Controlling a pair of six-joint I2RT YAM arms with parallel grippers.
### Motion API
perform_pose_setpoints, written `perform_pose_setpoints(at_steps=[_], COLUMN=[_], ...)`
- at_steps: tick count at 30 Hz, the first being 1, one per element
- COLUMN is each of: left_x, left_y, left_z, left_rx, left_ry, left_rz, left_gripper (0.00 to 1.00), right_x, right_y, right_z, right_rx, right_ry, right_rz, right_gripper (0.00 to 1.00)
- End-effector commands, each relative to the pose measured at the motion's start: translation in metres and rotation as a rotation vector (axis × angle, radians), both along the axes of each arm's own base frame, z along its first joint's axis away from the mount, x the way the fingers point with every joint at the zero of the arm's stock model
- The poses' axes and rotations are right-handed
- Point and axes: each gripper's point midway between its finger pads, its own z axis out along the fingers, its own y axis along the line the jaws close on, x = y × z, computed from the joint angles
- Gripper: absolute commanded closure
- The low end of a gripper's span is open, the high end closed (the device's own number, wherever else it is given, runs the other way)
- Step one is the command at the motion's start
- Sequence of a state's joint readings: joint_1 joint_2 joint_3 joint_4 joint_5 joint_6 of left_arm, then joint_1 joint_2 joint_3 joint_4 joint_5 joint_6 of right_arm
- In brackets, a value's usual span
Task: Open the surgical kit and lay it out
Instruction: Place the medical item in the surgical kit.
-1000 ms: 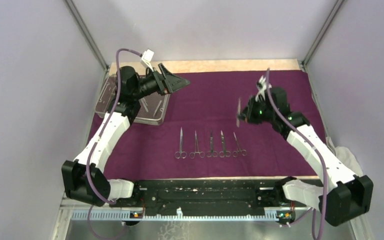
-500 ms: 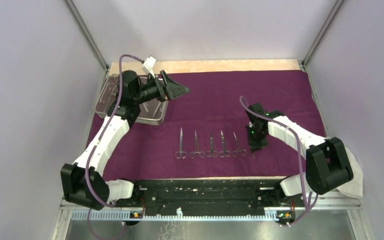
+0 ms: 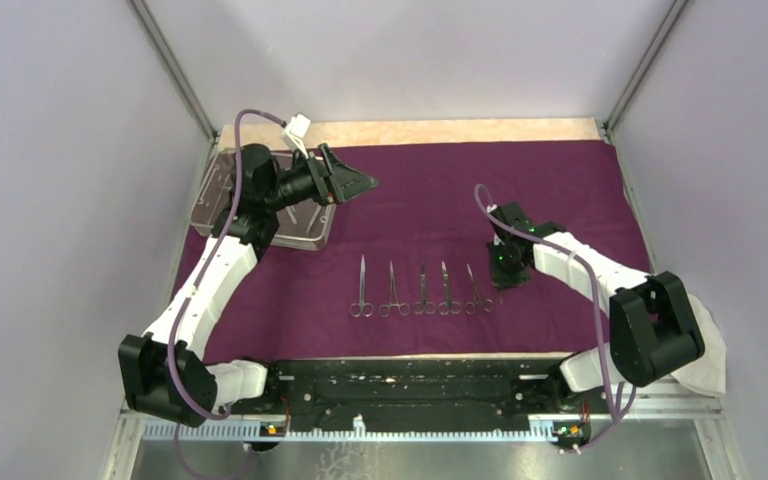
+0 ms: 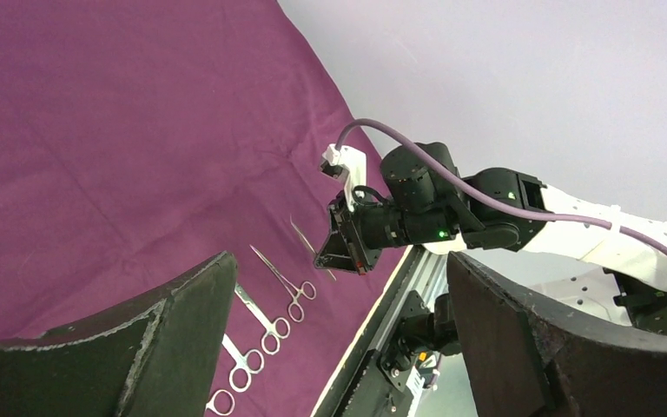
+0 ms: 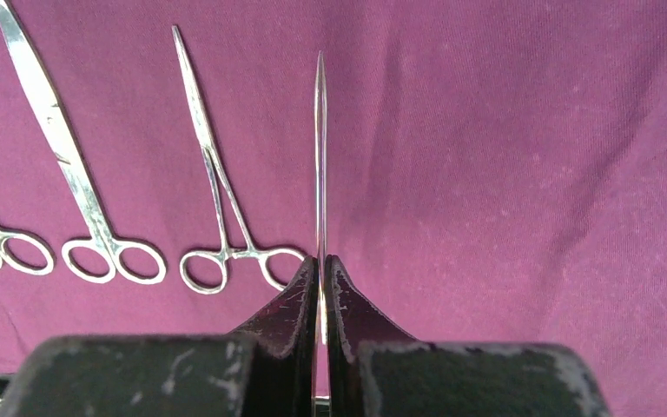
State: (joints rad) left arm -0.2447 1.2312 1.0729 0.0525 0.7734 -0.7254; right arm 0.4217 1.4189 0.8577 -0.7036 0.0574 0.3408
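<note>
Since a second ago the right arm has come down from its raised pose, and now the right gripper point(image 3: 506, 283) is hanging low over the purple cloth wrap point(image 3: 560, 180), a little further from the near edge than half a second ago. Its two dark, worn fingers point(image 5: 295, 300) are pressing almost together on a slim steel instrument point(image 5: 320, 156). This piece is straight, shiny and very thin, and it is running forward from the fingertips to a fine point. I am seeing it only on its edge, so I cannot tell its kind, and I cannot tell whether its tip is touching the cloth.

Just to the left of this gripper, the row of five instruments point(image 3: 422, 290) is lying flat on the cloth, side by side but apart. They are polished steel with round finger rings toward the gripper's side and narrow tips pointing away. The nearest one point(image 5: 221, 200) is lying just beside the held piece, not touching it.

The cloth is spreading wide under both arms. Its weave is fine and matte, with soft creases.

The left gripper point(image 3: 355, 180) is staying almost where it was, with its wedge-shaped black fingers point(image 4: 182, 330) standing wide apart and holding nothing. Behind it, under the left arm, the silver tray point(image 3: 310, 240) is resting on the cloth's corner; it is rectangular with rounded corners.

A white cloth point(image 3: 705, 350) is bunching beside the right arm's elbow, well to the right of the right gripper.
</note>
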Motion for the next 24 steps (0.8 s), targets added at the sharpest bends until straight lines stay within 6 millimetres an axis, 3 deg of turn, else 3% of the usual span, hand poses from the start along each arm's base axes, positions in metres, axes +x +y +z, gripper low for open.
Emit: perform_pose_setpoints(at_steps=[1, 12, 24], left_x=[-0.007, -0.005, -0.002], left_y=[0.0, 0.006, 0.004], left_z=[0.014, 0.019, 0.018], left_rx=[-0.011, -0.019, -0.032], left_ry=[-0.074, -0.088, -0.078], left_rz=[-0.03, -0.04, -0.058], left_gripper=[0.04, 0.04, 0.03], right_x=[0.012, -0.011, -0.002], right_y=[-0.004, -0.015, -0.013], right_z=[-0.002, -0.026, -0.018], right_rx=[-0.019, -0.071, -0.072], right_ry=[-0.047, 0.053, 0.009], right_rz=[-0.005, -0.053, -0.055], right_gripper=[1.0, 0.99, 0.94])
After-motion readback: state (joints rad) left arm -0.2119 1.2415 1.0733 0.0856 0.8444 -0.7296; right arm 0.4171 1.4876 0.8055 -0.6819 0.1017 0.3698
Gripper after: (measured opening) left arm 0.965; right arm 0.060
